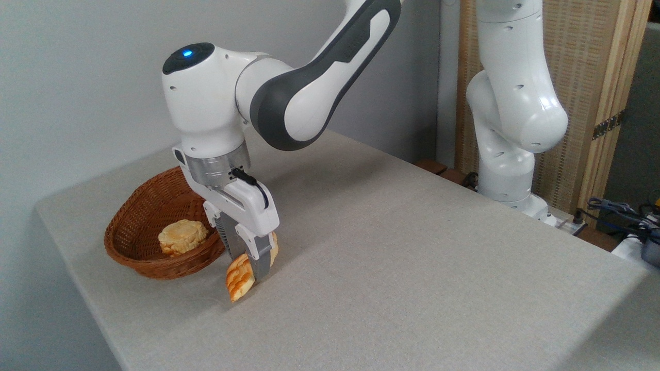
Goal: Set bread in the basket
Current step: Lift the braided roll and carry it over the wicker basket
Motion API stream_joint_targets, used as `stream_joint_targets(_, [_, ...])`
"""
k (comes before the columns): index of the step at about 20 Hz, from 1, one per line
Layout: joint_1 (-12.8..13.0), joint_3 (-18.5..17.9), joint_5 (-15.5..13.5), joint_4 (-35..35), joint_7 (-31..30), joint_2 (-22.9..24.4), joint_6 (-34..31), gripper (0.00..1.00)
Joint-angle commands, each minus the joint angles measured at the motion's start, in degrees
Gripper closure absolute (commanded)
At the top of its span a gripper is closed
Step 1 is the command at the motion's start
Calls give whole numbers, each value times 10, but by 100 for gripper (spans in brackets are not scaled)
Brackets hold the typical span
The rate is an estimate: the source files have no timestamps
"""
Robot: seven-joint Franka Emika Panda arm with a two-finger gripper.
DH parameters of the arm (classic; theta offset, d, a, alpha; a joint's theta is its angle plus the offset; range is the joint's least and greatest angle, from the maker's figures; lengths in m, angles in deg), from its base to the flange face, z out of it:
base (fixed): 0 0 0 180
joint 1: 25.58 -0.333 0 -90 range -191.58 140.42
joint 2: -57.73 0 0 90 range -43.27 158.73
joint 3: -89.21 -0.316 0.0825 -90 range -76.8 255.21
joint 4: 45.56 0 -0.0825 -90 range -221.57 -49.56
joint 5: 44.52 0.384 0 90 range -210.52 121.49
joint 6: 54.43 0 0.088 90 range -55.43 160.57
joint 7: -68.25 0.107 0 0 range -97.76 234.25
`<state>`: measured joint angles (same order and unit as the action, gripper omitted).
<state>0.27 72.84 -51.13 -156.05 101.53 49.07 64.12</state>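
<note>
The bread (240, 279), an orange-brown and cream braided loaf, rests on the table, just right of the basket. My gripper (250, 264) is closing on the loaf's middle, its grey fingers (262, 262) on both sides. The upper end of the loaf peeks out behind the fingers. The reddish-brown wicker basket (135, 212) sits at the left of the table, tipped up toward the wall side, and the loaf is outside its rim.
A pale-yellow round bun (182, 236) lies inside the basket. The grey table (392, 247) stretches to the right. The arm's white base (508, 170) stands at the far right edge, with a wooden screen (588, 77) and cables (619, 208) behind it.
</note>
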Motion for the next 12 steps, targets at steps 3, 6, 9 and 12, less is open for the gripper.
stream_joint_targets(3, [-7, -9, -7, 8, 25, 18, -32, 61])
stream_joint_targets(6, [-7, -10, -7, 8, 25, 24, -35, 63])
stream_joint_targets(9, [-7, -10, -6, 9, 25, 29, -44, 64])
stream_joint_targets(12, [-8, -10, -7, 21, 24, 34, -54, 64])
